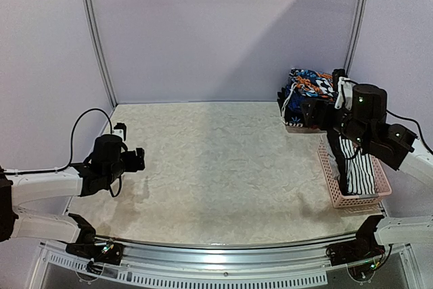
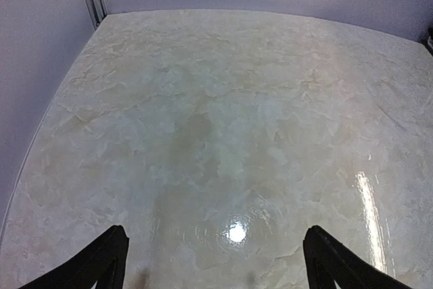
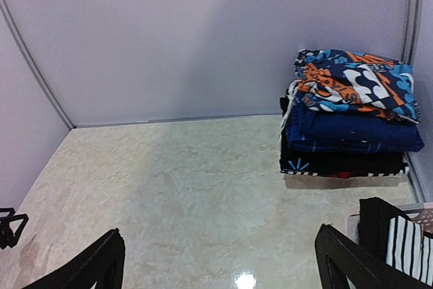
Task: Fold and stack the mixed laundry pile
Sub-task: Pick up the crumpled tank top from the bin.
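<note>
Presently: left tool (image 2: 216,262), right tool (image 3: 216,262) both apart, empty. Striped garment (image 1: 358,170) in pink basket (image 1: 353,201): advise pinching one edge, lifting clear onto worktop (image 2: 216,99).

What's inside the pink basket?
A striped garment, with a black one beside it. Whatever lies beneath them is covered, and the right arm hides the basket's far end.

A pink lattice basket (image 1: 353,201) sits at the right edge of the glossy marbled table (image 1: 223,160), below lavender walls (image 1: 223,32).
</note>
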`<state>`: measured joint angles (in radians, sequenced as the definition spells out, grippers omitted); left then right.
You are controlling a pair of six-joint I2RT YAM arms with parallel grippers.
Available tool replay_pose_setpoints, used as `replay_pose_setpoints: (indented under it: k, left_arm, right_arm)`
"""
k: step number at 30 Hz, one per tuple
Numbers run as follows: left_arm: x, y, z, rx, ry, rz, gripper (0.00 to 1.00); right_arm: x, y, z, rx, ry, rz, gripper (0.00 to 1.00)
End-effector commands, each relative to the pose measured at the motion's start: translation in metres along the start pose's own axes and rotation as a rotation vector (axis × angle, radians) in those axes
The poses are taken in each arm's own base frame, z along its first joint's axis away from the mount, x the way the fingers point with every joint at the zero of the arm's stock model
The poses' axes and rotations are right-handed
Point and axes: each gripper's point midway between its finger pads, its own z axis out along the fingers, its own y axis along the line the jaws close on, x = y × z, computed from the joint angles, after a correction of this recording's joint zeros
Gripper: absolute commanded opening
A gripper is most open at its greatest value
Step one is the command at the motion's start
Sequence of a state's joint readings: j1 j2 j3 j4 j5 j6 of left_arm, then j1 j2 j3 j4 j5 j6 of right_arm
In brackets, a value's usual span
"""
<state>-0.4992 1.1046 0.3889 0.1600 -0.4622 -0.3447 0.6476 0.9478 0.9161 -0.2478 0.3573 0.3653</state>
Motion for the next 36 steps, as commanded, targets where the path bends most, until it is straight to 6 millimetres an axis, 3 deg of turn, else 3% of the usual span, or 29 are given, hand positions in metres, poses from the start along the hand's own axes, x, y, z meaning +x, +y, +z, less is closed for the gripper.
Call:
replay_pose_setpoints:
  k: [1,5,8,12,16,24,29,36]
  left_arm:
    - [-0.003,-0.001,0.001,-0.014,-0.009,0.015,0.92]
    - [-0.003,0.0,0.001,-0.017,-0.008,0.014,0.92]
    - [-0.002,0.0,0.002,-0.018,-0.006,0.016,0.92]
    - [-0.001,-0.001,0.003,-0.018,-0.002,0.019,0.92]
    - [-0.001,-0.001,0.003,-0.018,-0.001,0.02,0.92]
    - [0.001,-0.002,0.006,-0.021,0.01,0.028,0.92]
    - [0.001,-0.003,0.007,-0.022,0.017,0.031,0.91]
    - [0.003,-0.004,0.009,-0.019,0.029,0.036,0.91]
  right_arm:
    - [-0.003,-0.028,-0.009,0.149,-0.028,0.012,0.99]
    - [0.002,-0.04,-0.007,0.229,0.002,-0.003,0.99]
    - [0.002,-0.061,-0.007,0.344,0.032,0.003,0.99]
    - [0.013,-0.103,-0.004,0.486,0.09,0.084,0.97]
    - [0.026,-0.157,-0.01,0.586,0.116,0.252,0.92]
    - [0.082,-0.23,-0.012,0.65,0.172,0.561,0.83]
    - [0.117,-0.254,-0.004,0.573,0.182,0.749,0.69]
    - [0.139,-0.259,0.021,0.445,0.218,0.859,0.41]
